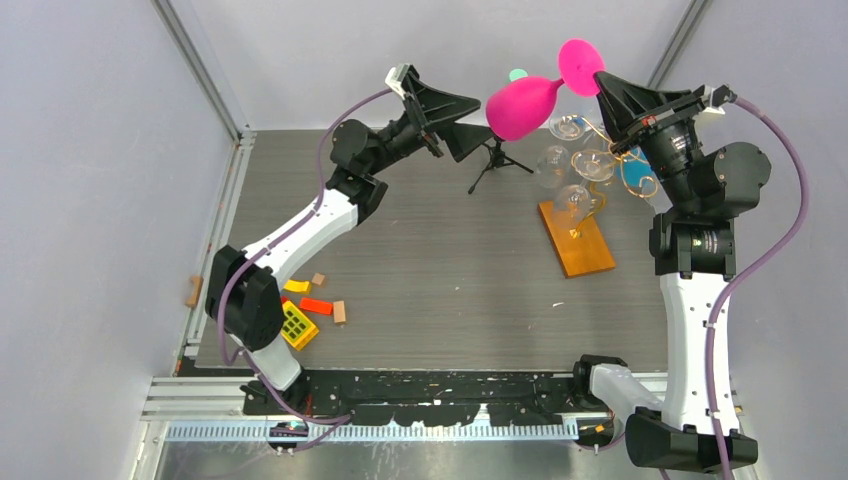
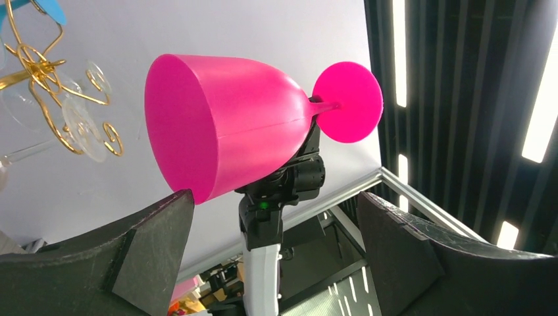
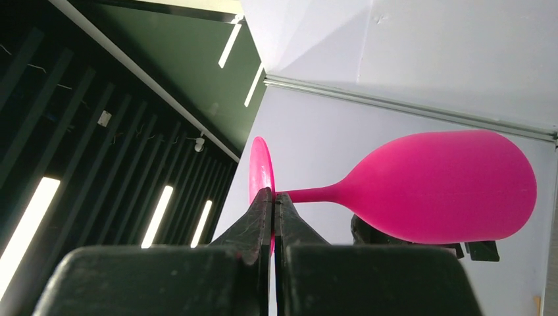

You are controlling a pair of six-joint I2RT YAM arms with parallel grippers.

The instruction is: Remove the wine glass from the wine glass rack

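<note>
Right pincer (image 3: 272,197) on magenta wine glass (image 3: 447,187)

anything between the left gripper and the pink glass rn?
Nothing visible. The left gripper is open, and the open mouth of the pink wine glass faces it across bare air. The right gripper pinches the foot at the far end. The wine glass rack stands off to one side.

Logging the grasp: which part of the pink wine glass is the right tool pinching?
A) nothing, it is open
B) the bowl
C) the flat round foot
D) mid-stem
C: the right wrist view shows the right tool shut on the edge of the round foot of the pink wine glass.
</note>
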